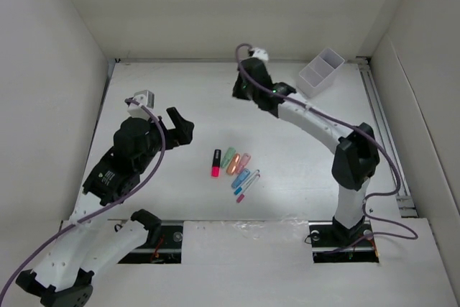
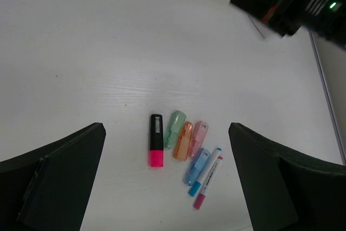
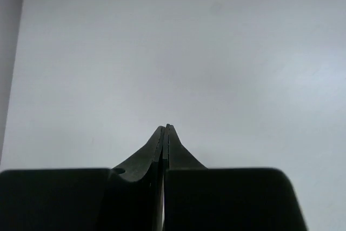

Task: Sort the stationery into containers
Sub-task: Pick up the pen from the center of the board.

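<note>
The stationery lies in a cluster at the table's middle: a black-and-pink marker [image 1: 215, 162], green [image 1: 228, 156], orange [image 1: 236, 162], pink [image 1: 244, 160] and blue [image 1: 241, 177] stubby pieces, and two thin white pens [image 1: 249, 184]. The left wrist view shows the marker [image 2: 155, 139], green piece [image 2: 174, 129] and pens [image 2: 207, 174] too. My left gripper [image 1: 183, 127] is open and empty, left of the cluster and above it [image 2: 165, 127]. My right gripper [image 1: 239, 92] is shut on nothing [image 3: 165, 128], behind the cluster. The white three-compartment box [image 1: 321, 72] stands at the back right.
White walls close in the table on the left, back and right. A rail [image 1: 384, 134] runs along the right edge. My right arm [image 2: 303, 1] crosses the top right of the left wrist view.
</note>
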Motion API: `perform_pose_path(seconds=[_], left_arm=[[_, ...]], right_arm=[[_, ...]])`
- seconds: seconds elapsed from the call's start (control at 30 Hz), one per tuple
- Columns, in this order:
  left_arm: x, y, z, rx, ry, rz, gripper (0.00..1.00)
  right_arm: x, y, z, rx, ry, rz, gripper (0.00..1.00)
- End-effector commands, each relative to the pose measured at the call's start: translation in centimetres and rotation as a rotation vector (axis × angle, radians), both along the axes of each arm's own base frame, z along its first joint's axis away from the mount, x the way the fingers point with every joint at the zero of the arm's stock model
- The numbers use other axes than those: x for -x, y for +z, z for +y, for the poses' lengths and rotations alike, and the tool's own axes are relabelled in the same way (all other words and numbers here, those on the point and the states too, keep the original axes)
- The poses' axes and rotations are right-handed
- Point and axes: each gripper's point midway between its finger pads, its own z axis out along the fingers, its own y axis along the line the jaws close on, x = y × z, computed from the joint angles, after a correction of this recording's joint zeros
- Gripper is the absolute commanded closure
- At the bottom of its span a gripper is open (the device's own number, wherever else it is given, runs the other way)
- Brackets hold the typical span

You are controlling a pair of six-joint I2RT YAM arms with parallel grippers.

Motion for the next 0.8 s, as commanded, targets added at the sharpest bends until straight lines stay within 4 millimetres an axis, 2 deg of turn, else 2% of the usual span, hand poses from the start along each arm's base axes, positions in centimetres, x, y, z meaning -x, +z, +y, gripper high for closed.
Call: perform_pose_path(seconds=[0.0,0.07,0.1,0.13,0.2,0.23,0.27,0.37,0.4,0.47,0.57,0.63,0.7,0.77], left_arm=[[0.7,1.6,1.1,0.015,0.037,-0.024,0.0],[1.3,1.4,1.4,0.011,0.037,-0.017,0.0],[1.4,1.6,1.7,0.013,0.045,-0.026,0.0],[1.9,1.8,1.9,0.025,0.048,-0.03,0.0],[2.3,2.0,2.1,0.041,0.052,-0.035,0.0],[2.4,2.2,2.2,0.046,0.052,-0.043,0.0],[2.8,2.2,2.1,0.057,0.047,-0.039,0.0],[3.3,2.4,1.5,0.074,0.004,-0.038,0.0],[3.3,1.9,1.3,0.072,-0.006,-0.027,0.0],[3.5,2.4,1.1,0.087,-0.024,-0.04,0.0],[3.8,2.8,0.8,0.095,-0.048,-0.058,0.0],[3.7,2.9,0.4,0.105,-0.063,-0.065,0.0],[3.9,2.9,0.1,0.111,-0.086,-0.06,0.0],[4.0,2.7,-0.4,0.118,-0.108,-0.058,0.0]], right_arm=[[8.3,-6.4,5.5,-0.002,0.207,0.315,0.99],[10.1,-7.4,6.6,0.016,0.226,0.364,0.91],[10.8,-8.1,7.1,0.028,0.226,0.383,0.76],[11.9,-8.9,8.3,0.035,0.265,0.405,0.67],[12.9,-10.4,8.9,0.066,0.263,0.451,0.48],[13.4,-10.9,8.6,0.125,0.235,0.461,0.45],[13.2,-12.5,8.3,0.156,0.208,0.491,0.43],[14.2,-14.3,8.5,0.194,0.188,0.534,0.43],[14.2,-14.3,8.6,0.186,0.182,0.537,0.43],[15.2,-16.0,8.8,0.204,0.182,0.587,0.43],[15.9,-16.8,9.4,0.202,0.2,0.612,0.46],[16.8,-18.1,10.0,0.228,0.216,0.629,0.46],[17.2,-18.2,11.0,0.212,0.243,0.633,0.47],[17.2,-18.2,11.0,0.212,0.243,0.633,0.47]])
